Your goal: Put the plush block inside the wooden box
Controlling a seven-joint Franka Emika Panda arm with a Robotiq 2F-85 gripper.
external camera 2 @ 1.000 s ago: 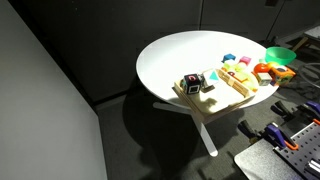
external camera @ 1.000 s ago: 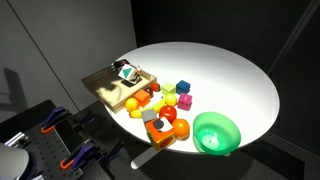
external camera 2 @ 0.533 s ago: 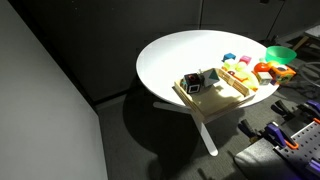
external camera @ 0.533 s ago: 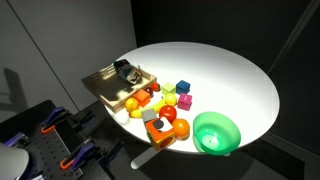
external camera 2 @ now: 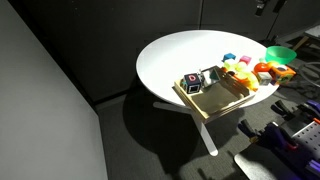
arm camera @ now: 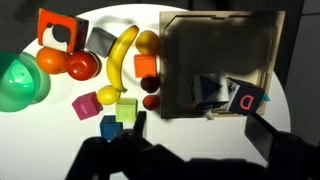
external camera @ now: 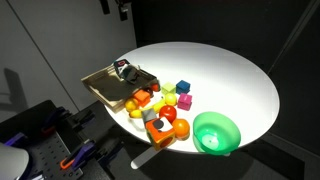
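The wooden box [arm camera: 222,45] lies on the white round table; it also shows in both exterior views [external camera: 103,86] [external camera 2: 215,97]. Inside it sit a dark block with a red letter D [arm camera: 247,100] and a white block [arm camera: 208,90] with a teal triangle. The plush block [arm camera: 147,66], an orange-red cube, lies on the table just outside the box's wall, next to a banana [arm camera: 122,52]. My gripper [arm camera: 200,128] hangs high above the box, open and empty. It shows at the top edge of both exterior views [external camera: 122,8] [external camera 2: 268,6].
A green bowl [arm camera: 20,82] [external camera: 216,132] stands near the table edge. Between it and the box lie an orange frame block [arm camera: 58,30], a grey block [arm camera: 100,40], red balls [arm camera: 82,65], and pink [arm camera: 85,103], green [arm camera: 125,108] and blue [arm camera: 110,127] cubes.
My gripper has come into view at the top of an exterior view, and its shadow now darkens the box. The blocks and toys have not moved.
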